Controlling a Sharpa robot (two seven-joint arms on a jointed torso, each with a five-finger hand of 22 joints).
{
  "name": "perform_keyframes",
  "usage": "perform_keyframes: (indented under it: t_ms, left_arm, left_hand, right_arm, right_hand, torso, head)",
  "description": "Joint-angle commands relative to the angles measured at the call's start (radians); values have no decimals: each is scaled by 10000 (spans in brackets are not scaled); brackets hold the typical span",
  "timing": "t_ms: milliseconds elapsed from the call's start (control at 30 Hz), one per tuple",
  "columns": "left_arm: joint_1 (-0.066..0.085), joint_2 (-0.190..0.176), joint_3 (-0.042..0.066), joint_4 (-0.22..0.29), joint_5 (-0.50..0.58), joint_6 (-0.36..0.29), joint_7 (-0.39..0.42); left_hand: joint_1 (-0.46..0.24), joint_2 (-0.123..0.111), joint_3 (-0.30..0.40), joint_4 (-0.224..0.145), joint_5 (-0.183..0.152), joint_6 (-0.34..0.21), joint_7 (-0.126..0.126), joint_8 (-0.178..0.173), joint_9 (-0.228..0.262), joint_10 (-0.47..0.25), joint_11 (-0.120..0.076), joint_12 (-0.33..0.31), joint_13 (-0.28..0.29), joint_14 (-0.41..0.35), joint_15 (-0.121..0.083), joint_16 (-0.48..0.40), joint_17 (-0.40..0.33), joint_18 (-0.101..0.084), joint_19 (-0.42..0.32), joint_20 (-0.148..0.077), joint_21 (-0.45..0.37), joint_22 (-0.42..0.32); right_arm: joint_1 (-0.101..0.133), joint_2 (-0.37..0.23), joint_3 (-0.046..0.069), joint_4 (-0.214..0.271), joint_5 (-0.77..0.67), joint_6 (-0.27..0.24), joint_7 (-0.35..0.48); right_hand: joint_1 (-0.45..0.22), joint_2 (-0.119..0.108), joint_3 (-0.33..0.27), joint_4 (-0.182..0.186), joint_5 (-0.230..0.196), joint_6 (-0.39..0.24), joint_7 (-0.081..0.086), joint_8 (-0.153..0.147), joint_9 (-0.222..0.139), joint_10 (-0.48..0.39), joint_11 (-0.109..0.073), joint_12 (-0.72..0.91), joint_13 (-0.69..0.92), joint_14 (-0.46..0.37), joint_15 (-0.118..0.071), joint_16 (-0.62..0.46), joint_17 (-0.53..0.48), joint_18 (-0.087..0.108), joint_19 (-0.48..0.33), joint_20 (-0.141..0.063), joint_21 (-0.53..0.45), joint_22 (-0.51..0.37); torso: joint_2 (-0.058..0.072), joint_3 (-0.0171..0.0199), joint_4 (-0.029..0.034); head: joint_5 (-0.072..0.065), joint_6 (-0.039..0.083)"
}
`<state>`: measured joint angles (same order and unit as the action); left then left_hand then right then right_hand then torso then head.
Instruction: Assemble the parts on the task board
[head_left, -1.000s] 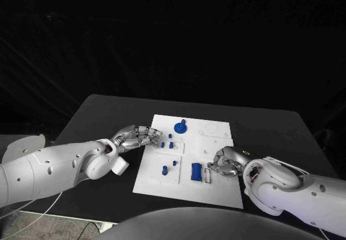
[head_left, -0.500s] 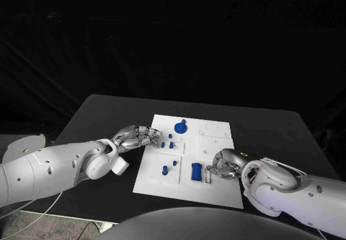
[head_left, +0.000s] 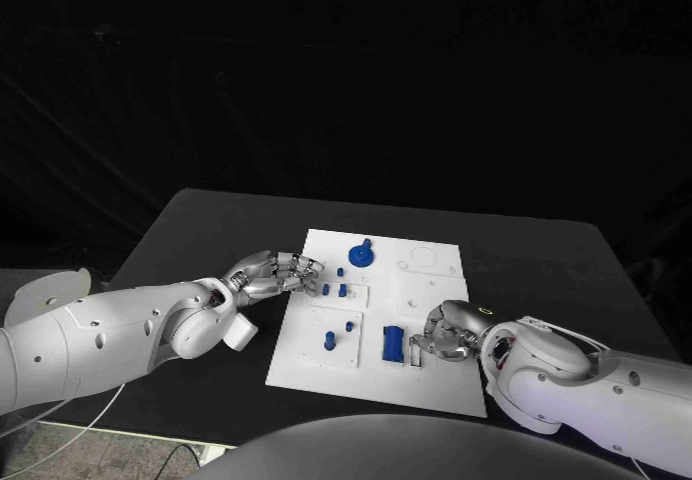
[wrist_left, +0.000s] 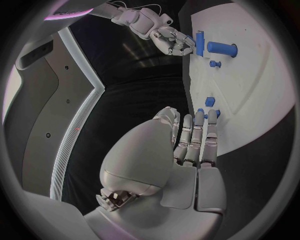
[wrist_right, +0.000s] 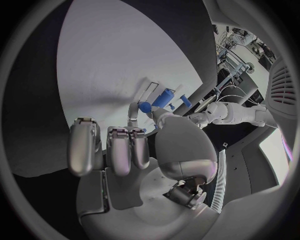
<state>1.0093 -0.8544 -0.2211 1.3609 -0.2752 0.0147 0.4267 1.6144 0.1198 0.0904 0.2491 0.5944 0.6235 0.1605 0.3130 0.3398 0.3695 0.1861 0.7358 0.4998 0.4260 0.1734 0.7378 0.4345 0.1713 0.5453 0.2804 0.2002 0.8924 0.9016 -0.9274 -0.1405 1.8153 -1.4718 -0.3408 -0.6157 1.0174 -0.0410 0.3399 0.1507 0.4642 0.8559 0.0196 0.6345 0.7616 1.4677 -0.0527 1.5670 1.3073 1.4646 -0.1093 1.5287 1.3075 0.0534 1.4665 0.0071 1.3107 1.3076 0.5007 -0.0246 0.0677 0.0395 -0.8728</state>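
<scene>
The right hand (head_left: 447, 332) is held above the task board (head_left: 433, 385) at its right side, fingers curled down toward the surface. Its fingertips (wrist_right: 133, 114) are above a narrow slot (head_left: 417, 351) in the board. A small blue piece (wrist_right: 145, 107) sits at the fingertips, but whether the hand grips it cannot be determined. Just beside the slot, on the side away from the hand, lies a blue rectangular block (head_left: 394, 343); its long axis runs from the board's near edge toward its far edge.

The left hand (head_left: 271, 275) sits at the board's left edge, fingers loosely curled and holding nothing. Its fingertips (wrist_left: 211, 116) are short of two small blue pegs (head_left: 335, 291) on the board. Two blue pegs stand nearer the robot on the left half. A round blue part with a knob (head_left: 361, 254) stands near the far edge.

The board's far right quarter is bare white surface. The black table (head_left: 202, 225) extends well beyond the board on all sides.
</scene>
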Motion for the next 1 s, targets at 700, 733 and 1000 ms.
perform_keyframes:
  t_ms: [700, 733, 1000]
  left_arm:
    - [1, 20, 5, 6, 13, 269, -19]
    - [1, 20, 5, 5, 13, 271, -21]
    - [1, 31, 5, 0, 13, 297, -40]
  left_hand:
    - [94, -13, 83, -12, 41, 9, 79, 44, -14, 56, 51, 7, -23, 34, 62, 62, -14, -63, -21, -46, -22, 23]
    - [94, -13, 83, -12, 41, 9, 79, 44, -14, 56, 51, 7, -23, 34, 62, 62, -14, -63, -21, -46, -22, 23]
    - [94, -13, 83, -12, 41, 9, 79, 44, -14, 56, 51, 7, -23, 34, 62, 62, -14, -63, -21, -46, -22, 23]
  right_arm:
    - [-43, 133, 2, -72, 170, 774, -153]
    - [-44, 136, 2, -75, 174, 792, -154]
    - [-50, 168, 2, -102, 301, 903, -154]
  right_hand:
    - [-204, -159, -65, 227, -423, -332, 141, -341, -63, 1031, 116, 38, 2635, 844, 72, -88, 1468, 50, 261, -5, -139, 1839]
    - [-215, -160, -73, 238, -445, -337, 145, -349, -62, 1031, 121, 38, 2635, 842, 76, -93, 1456, 51, 260, -1, -143, 1838]
    - [-229, -125, -89, 270, -558, -285, 142, -339, -29, 1031, 130, 38, 2635, 843, 92, -92, 1458, 52, 261, 21, -150, 1837]
  torso:
    - [3, -2, 3]
    - [2, -2, 2]
    - [0, -1, 1]
  head:
    - [13, 2]
    - [8, 2]
    - [17, 2]
